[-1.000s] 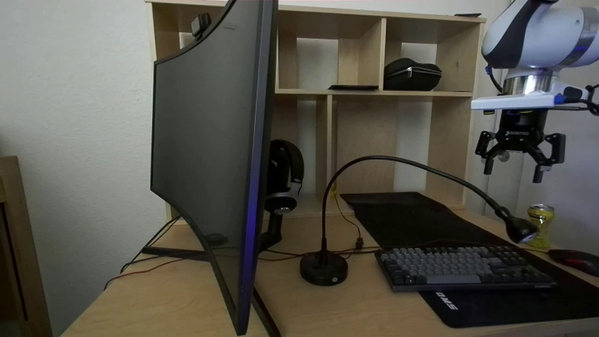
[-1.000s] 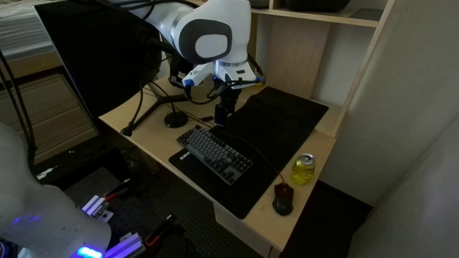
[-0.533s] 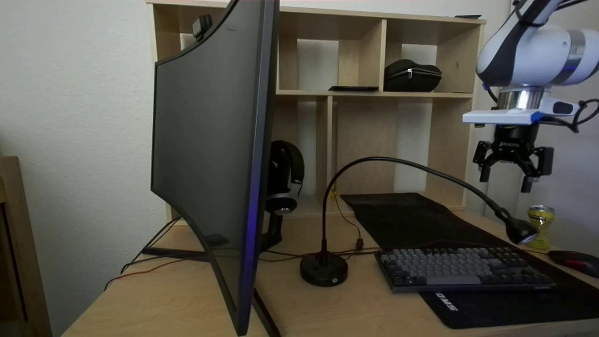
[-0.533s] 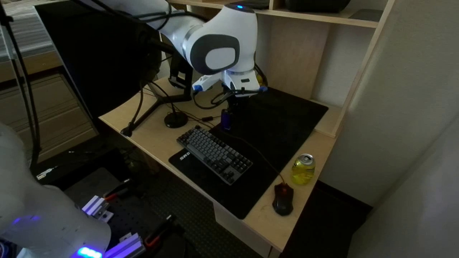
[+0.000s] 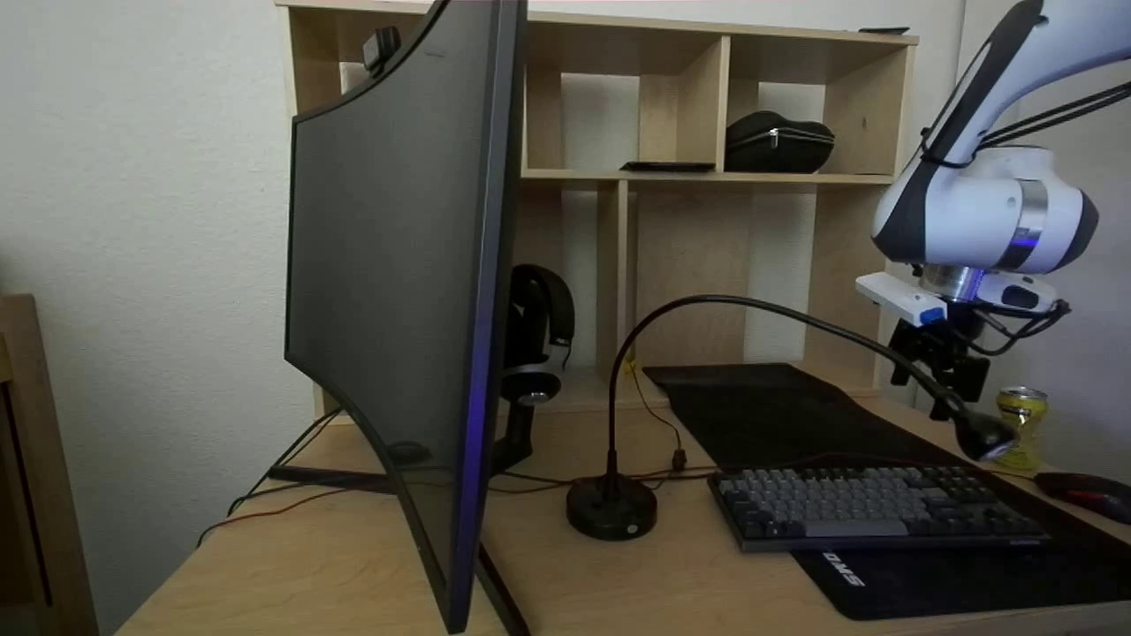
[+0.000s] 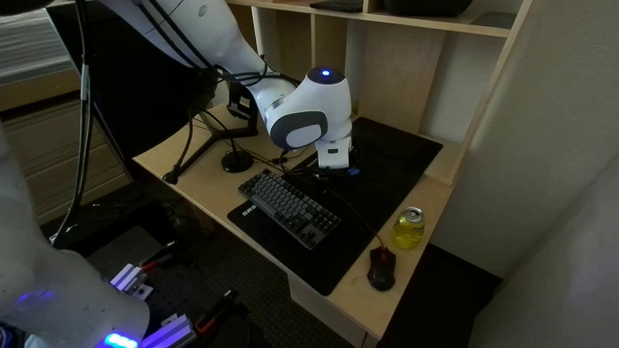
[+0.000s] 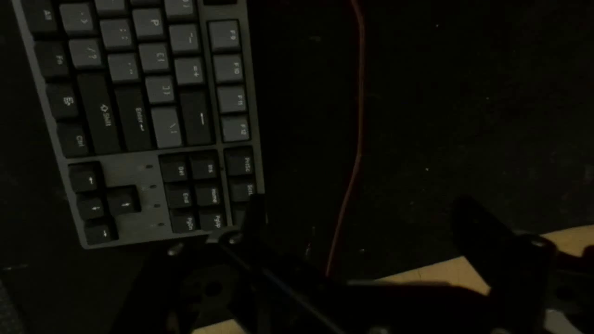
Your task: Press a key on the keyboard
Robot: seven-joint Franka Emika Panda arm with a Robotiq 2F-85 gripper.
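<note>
In the wrist view, find the flat grey-black keyboard (image 7: 144, 123) on the black desk mat (image 7: 441, 116), at ten o'clock from the black two-fingered gripper (image 7: 359, 200), spread wide, holding nothing. Expect stiff, slidable plastic: push one grey key (image 7: 166, 127) straight down, ungrasped. Hard to judge height in this gloom.

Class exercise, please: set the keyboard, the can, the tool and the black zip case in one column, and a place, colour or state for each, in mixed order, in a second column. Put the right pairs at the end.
Column one
1. keyboard
2. can
3. tool
4. zip case

Column two
A. open, as the wrist view shows
B. in a compartment of the shelf unit
C. lying mostly on the black mat
D. yellow, standing upright on the desk

Right pairs: 1-C, 2-D, 3-A, 4-B
</note>
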